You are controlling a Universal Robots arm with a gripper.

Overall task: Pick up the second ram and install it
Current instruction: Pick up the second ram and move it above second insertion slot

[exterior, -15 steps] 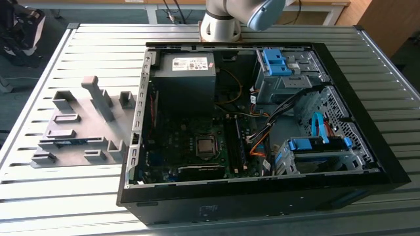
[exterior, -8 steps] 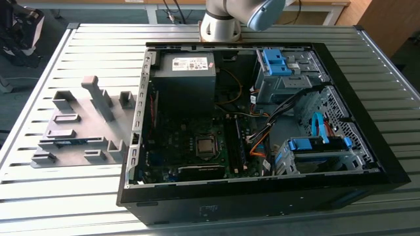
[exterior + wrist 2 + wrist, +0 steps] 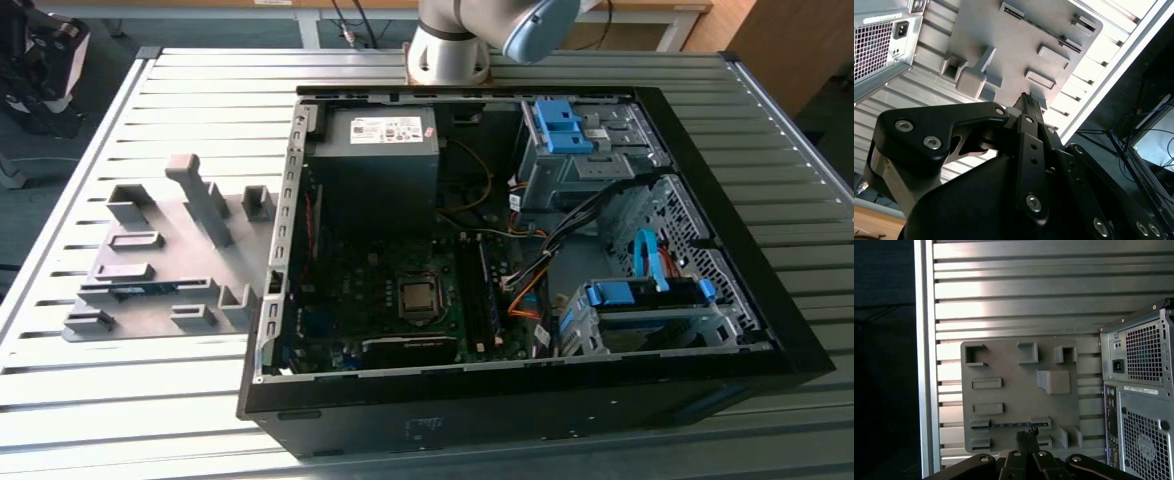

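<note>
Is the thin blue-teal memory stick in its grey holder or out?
In: the blue-teal memory stick lies between two grey holder blocks.

Second ram point(image 3: 142, 288), mostly hidden inside the grey fixture point(image 3: 180, 268).

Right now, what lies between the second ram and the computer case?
In the exterior view, the second ram sits in the grey fixture plate; only small fixture blocks stand between it and the computer case.
</note>
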